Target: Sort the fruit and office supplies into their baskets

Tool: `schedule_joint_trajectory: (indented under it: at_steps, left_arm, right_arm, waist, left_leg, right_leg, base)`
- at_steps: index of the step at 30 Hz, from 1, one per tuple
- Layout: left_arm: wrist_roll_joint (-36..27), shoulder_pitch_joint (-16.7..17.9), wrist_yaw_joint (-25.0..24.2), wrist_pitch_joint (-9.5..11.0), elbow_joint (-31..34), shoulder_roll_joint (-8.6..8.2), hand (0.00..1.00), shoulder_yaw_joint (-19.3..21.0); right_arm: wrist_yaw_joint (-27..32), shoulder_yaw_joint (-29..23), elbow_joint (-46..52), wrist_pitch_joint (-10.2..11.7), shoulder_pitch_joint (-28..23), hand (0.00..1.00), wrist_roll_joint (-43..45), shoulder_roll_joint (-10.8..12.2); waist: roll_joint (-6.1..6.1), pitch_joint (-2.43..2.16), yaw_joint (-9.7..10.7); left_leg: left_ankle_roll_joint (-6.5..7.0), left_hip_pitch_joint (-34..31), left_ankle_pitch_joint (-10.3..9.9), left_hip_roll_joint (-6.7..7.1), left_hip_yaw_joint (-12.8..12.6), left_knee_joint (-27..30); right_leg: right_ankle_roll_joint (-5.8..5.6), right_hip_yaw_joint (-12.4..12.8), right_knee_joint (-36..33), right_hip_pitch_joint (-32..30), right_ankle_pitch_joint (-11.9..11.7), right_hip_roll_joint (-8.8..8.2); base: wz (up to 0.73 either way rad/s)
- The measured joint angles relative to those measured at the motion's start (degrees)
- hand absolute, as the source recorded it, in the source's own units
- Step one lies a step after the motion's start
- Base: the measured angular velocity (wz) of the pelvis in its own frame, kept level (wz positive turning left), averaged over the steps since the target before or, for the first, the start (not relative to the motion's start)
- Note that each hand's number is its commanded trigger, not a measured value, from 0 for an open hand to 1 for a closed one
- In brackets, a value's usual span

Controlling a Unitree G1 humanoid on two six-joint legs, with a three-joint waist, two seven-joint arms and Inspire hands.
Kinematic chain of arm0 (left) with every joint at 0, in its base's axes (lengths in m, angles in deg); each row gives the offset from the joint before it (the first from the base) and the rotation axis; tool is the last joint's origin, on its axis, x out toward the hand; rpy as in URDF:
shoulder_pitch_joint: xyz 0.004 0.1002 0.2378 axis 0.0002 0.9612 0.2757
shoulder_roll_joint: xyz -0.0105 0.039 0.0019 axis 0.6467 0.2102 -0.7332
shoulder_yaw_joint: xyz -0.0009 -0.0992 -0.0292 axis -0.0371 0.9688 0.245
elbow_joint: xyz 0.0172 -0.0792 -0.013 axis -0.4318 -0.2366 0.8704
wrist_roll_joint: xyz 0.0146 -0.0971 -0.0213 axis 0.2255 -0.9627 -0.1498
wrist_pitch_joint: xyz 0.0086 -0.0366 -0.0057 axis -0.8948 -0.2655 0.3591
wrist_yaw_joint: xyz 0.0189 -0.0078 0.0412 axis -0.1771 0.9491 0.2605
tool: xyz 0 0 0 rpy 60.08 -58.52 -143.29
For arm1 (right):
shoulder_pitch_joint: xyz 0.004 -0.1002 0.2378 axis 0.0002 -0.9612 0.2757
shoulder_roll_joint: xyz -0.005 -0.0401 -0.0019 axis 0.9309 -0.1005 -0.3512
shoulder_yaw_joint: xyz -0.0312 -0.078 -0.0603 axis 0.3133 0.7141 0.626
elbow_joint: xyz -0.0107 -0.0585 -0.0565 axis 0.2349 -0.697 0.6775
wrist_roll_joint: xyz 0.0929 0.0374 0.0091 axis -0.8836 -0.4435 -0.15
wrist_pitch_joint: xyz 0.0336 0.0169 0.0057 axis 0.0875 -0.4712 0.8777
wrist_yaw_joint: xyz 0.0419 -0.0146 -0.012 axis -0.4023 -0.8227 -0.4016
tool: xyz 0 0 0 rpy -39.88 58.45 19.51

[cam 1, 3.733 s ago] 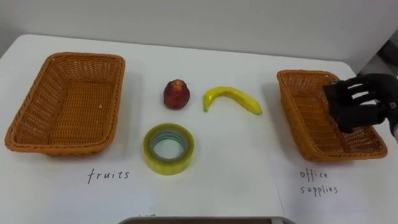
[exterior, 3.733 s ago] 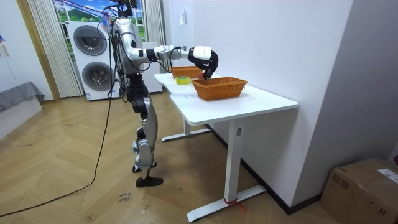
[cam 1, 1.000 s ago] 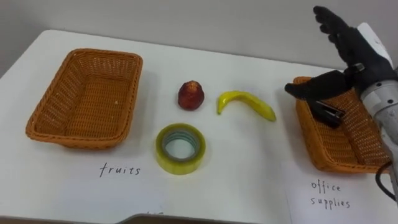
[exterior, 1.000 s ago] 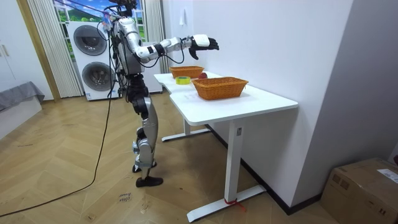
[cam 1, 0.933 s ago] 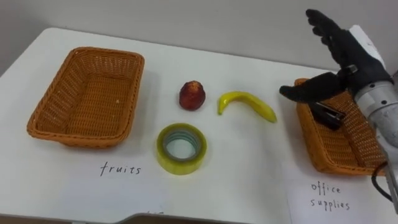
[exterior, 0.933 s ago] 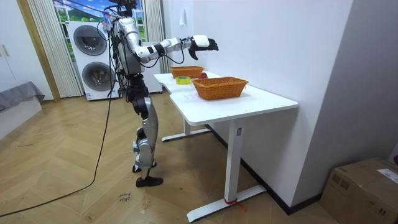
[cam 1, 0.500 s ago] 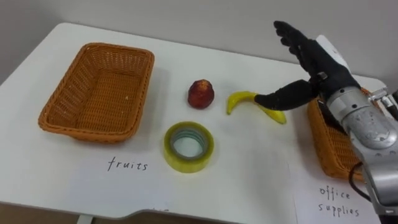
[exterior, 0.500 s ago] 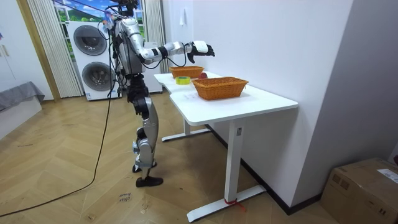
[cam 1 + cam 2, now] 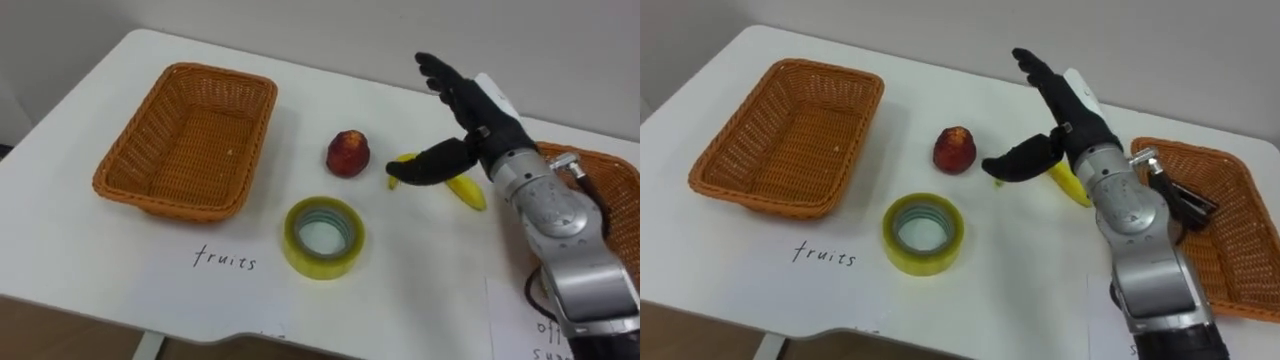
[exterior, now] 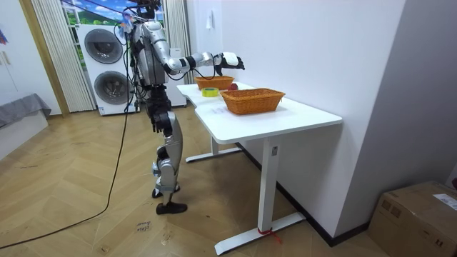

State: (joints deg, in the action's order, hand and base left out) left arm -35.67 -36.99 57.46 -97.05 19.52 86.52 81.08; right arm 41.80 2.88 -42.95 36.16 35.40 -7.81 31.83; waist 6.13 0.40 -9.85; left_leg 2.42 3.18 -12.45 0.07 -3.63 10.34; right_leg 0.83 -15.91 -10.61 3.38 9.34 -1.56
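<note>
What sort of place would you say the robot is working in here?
Probably a room in a home, or a mock-up of one: stacked washing machines and a long curtain stand behind the robot, and the floor is herringbone wood.

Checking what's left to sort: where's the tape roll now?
In the eye views the tape roll lies flat on the table, just right of the fruits basket and nearer the robot than the apple.
</note>
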Motion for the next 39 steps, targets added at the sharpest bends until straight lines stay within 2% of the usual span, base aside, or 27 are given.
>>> schedule_joint_trajectory:
  at_steps: [4,7,15,17,20,24,29,33,39]
  left_arm:
    - [0.0,-0.4,-1.1,-0.8,0.0,-0.22,0.0,-0.6]
    - [0.0,-0.7,-1.7,-0.9,0.0,-0.21,0.0,-0.6]
    - [0.0,-0.7,-2.1,-1.0,0.5,-0.15,0.0,-1.3]
    - [0.0,-0.7,-2.0,-1.2,0.7,-0.02,0.0,-2.3]
    - [1.9,-0.7,-1.8,-2.5,1.5,-0.1,0.0,-2.8]
    - [4.5,-0.7,-1.7,-4.4,1.8,-0.21,0.0,-4.0]
    - [5.0,-0.7,-1.5,-4.6,2.3,-0.3,0.0,-4.3]
    - [5.0,-0.8,-1.5,-4.9,2.3,-0.38,0.0,-5.0]
    - [5.0,-1.9,-1.5,-4.8,2.3,-0.74,0.0,-5.0]
  right_arm:
    - [0.0,0.7,-2.3,-1.3,0.3,0.0,0.1,1.9]
    - [0.0,1.4,-2.3,-1.3,0.5,0.0,0.1,1.9]
    - [0.0,2.2,-5.0,-1.4,1.1,0.0,-0.7,2.0]
    - [0.0,2.7,-6.7,-2.0,2.1,0.0,-1.3,2.0]
    - [0.1,4.5,-6.9,-3.8,3.0,0.0,-2.2,2.1]
    - [0.4,5.0,-7.4,-3.8,3.0,0.0,-2.5,3.6]
    - [0.8,6.6,-9.0,-3.8,3.5,0.0,-3.2,4.4]
    - [1.7,7.1,-11.0,-3.8,5.3,0.0,-4.2,4.4]
    - [3.6,7.3,-11.6,-3.8,5.3,0.0,-4.4,4.4]
  waist:
    - [-0.85,0.0,0.0]
    - [-0.9,-0.02,-0.1]
    - [-0.56,-0.25,-0.4]
    - [-0.54,-0.22,-0.1]
    - [-0.25,-0.18,-0.5]
    - [-0.1,-0.16,-1.4]
    - [-0.02,-0.12,-1.8]
    - [-0.14,-0.04,-1.9]
    - [-0.21,-0.01,-2.9]
  left_leg:
    - [0.0,-0.5,0.0,0.12,0.7,0.4]
    - [0.0,-0.7,0.1,0.2,0.8,0.4]
    - [0.21,-0.6,0.2,0.5,1.0,0.5]
    - [0.28,-0.6,0.2,0.6,1.3,0.6]
    - [0.27,-0.6,0.2,0.61,1.4,0.6]
    - [0.27,-0.7,0.2,0.68,2.1,0.8]
    - [0.27,-1.2,0.2,0.73,2.8,1.1]
    - [0.26,-1.6,0.2,0.75,3.2,1.3]
    - [0.24,-1.6,0.2,0.76,3.8,1.3]
  right_leg:
    - [0.0,-0.1,0.0,-0.1,0.0,-0.06]
    - [0.0,-0.1,0.0,-0.2,0.0,-0.11]
    - [-0.03,-0.2,0.0,-0.1,0.0,-0.21]
    - [-0.05,-0.5,-0.1,0.1,0.0,-0.27]
    - [-0.06,-0.5,0.0,0.1,0.0,-0.23]
    - [-0.06,-0.9,0.0,0.4,0.0,-0.24]
    - [-0.06,-1.6,0.0,0.3,0.0,-0.3]
    - [-0.07,-2.4,0.1,0.3,0.0,-0.37]
    - [-0.07,-3.1,0.1,0.5,0.0,-0.36]
  base:
    - [0.07]
    - [0.0]
    - [0.01]
    - [0.06]
    - [0.0]
    - [0.08]
    - [0.09]
    - [0.06]
    - [0.05]
